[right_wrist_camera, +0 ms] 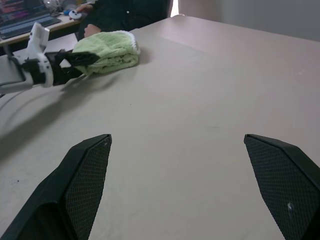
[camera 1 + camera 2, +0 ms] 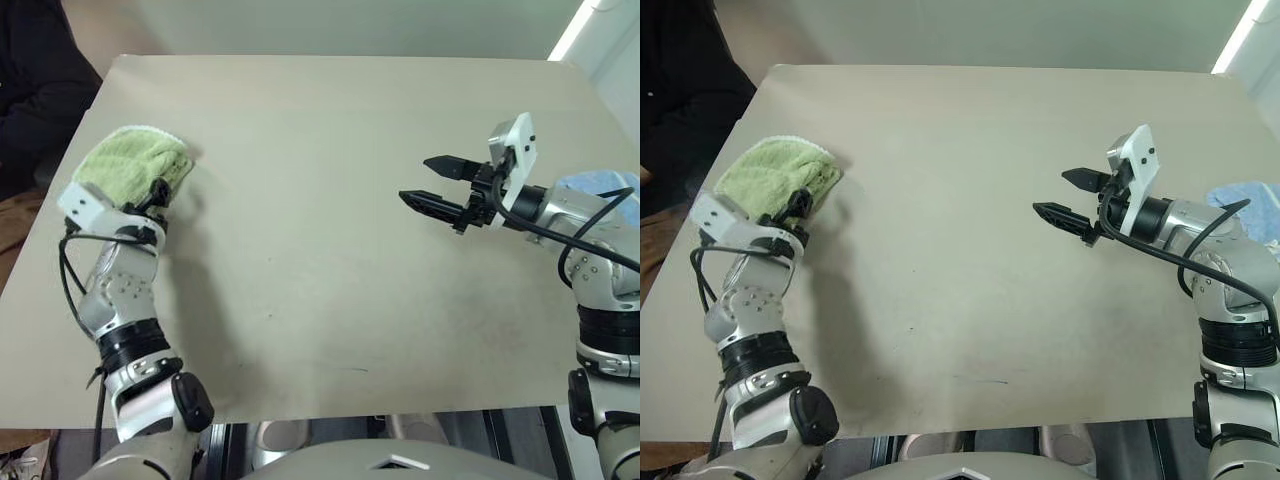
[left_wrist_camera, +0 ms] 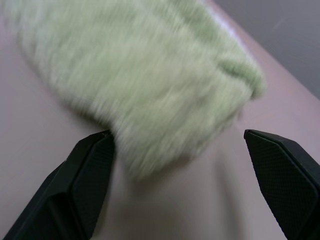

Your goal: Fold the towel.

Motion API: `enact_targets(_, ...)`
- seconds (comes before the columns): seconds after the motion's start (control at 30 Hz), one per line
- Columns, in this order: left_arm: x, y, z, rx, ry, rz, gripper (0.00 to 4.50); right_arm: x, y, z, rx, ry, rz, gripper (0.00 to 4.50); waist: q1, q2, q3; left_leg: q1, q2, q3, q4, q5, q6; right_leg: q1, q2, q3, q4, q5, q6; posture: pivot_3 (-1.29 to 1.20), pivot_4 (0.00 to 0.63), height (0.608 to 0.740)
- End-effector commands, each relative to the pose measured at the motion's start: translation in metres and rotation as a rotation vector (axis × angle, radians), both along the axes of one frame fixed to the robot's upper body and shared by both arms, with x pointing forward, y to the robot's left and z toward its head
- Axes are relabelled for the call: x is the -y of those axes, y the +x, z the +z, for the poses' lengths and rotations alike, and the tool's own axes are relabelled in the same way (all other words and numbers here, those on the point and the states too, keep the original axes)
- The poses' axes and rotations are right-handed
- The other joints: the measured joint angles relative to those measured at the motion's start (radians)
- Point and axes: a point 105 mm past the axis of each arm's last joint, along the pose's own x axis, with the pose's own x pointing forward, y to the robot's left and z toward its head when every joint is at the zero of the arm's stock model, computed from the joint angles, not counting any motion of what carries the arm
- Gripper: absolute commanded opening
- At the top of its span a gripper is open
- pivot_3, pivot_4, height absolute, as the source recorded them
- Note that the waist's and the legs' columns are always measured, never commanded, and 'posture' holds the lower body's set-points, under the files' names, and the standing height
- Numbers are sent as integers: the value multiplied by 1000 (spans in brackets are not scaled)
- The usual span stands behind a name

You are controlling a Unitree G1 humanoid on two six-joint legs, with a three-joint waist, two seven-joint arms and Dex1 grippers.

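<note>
The towel [image 2: 133,160] is a light green terry bundle, folded over on itself, lying near the far left edge of the tan table [image 2: 330,260]. White edging shows along its far side. My left gripper [image 2: 158,192] sits right at the towel's near end. In the left wrist view its fingers [image 3: 92,165] stand wide apart, with the towel [image 3: 150,85] resting on the table just ahead of them and nothing gripped. My right gripper [image 2: 415,180] hovers open above the right half of the table, pointing left, with nothing between its fingers.
A light blue cloth [image 2: 600,182] lies at the table's right edge behind my right arm. A person in dark clothes [image 2: 30,80] sits past the far left corner, with a laptop [image 1: 25,12] beside them. The table's left edge runs close to the towel.
</note>
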Motion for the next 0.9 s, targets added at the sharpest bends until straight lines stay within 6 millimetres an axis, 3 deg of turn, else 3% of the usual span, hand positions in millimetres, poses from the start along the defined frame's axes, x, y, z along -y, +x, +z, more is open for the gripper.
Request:
enact_targets(0.03,35,-16,17,79,60,-267,4472,0,-3,13,59,9,7,4500,-1,0,0,0,0,0,0,0,-1,0,0,0,0,-1,-2,0,150,740)
enact_targets(0.1,46,-22,22,92,139,-358,4472,-1,-2,13,55,10,5,4500,2,0,0,0,1,-1,0,-1,-2,0,1,0,0,-2,-4,0,150,740)
enact_targets(0.27,77,-13,60,214,386,-517,4472,5,10,16,64,24,-63,4500,15,-1,0,0,5,-7,0,-3,-6,0,9,0,0,0,-9,0,150,740)
enact_targets(0.43,129,10,76,281,612,-704,4472,27,40,7,73,-16,-275,4500,14,-1,0,3,6,-9,0,-5,0,1,11,1,0,5,-13,0,150,740)
enact_targets(0.6,162,40,76,313,705,-788,4472,39,56,-2,75,-1,-382,4500,10,0,0,3,8,-9,0,-6,1,-1,10,1,1,7,-13,0,150,740)
enact_targets(0.73,166,54,73,308,754,-819,4472,42,54,-2,84,10,-383,4500,0,0,0,2,11,-7,-1,-9,-2,-3,11,0,0,11,-5,0,150,740)
enact_targets(0.9,162,54,69,297,757,-832,4472,48,46,-11,68,8,-383,4500,-4,0,0,1,15,-3,0,-9,-11,-4,13,-1,-2,6,-5,0,150,740)
